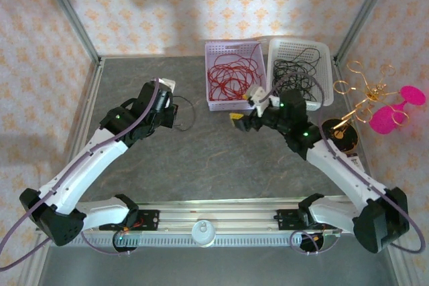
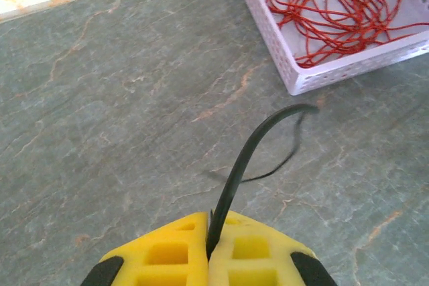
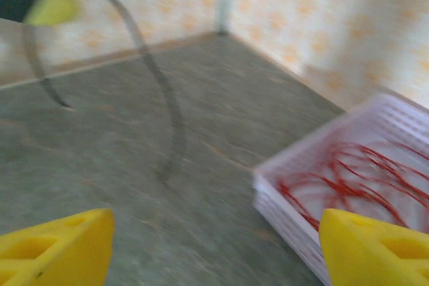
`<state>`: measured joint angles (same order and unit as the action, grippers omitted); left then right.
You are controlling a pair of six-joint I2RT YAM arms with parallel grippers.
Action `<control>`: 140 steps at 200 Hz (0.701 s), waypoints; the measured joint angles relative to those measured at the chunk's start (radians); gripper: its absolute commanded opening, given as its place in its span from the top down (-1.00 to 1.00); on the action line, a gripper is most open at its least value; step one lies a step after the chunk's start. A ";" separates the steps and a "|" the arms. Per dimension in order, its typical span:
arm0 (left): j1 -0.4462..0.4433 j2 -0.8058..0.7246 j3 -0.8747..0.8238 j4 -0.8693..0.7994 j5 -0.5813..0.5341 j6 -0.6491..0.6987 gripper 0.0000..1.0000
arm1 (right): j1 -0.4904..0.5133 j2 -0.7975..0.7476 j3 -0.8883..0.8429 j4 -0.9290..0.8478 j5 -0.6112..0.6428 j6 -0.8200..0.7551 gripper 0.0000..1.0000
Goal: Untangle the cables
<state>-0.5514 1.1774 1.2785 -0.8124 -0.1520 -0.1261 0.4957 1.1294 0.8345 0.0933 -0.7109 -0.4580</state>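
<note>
In the right wrist view everything is blurred: the right gripper (image 3: 214,234) shows as two yellow fingertips cut off by the bottom edge, set wide apart with nothing between them. A smeared dark strand hangs from a yellow blur at the top left corner. The left gripper (image 2: 209,236) is cropped by the frame's lower edge in its own wrist view, its yellow fingers clenched together on a single black cable (image 2: 247,155). The cable rises from the pinch and arches toward the near corner of the lavender basket (image 2: 335,77). Beyond the arch a thinner dark line curls above the table (image 2: 100,132), the same cable hanging in the air. The red cables (image 2: 335,5) lie in loose overlapping loops inside that basket, its far side cut off. From above, the black cables (image 1: 298,72) form a curly heap in the white basket (image 1: 323,48) just beside it, the strands too fine to separate.
</note>
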 measured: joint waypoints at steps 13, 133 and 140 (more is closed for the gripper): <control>-0.011 0.001 0.004 -0.006 0.017 0.006 1.00 | 0.053 0.065 0.027 0.034 -0.052 -0.004 -0.57; -0.052 0.003 0.024 -0.014 0.093 0.031 1.00 | 0.158 0.491 0.300 0.091 -0.150 0.009 0.26; -0.052 0.003 0.024 -0.014 0.093 0.031 1.00 | 0.158 0.497 0.303 0.089 -0.149 0.016 0.53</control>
<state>-0.6033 1.1805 1.3025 -0.8268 -0.0586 -0.0956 0.6540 1.6264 1.1378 0.1822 -0.8600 -0.4419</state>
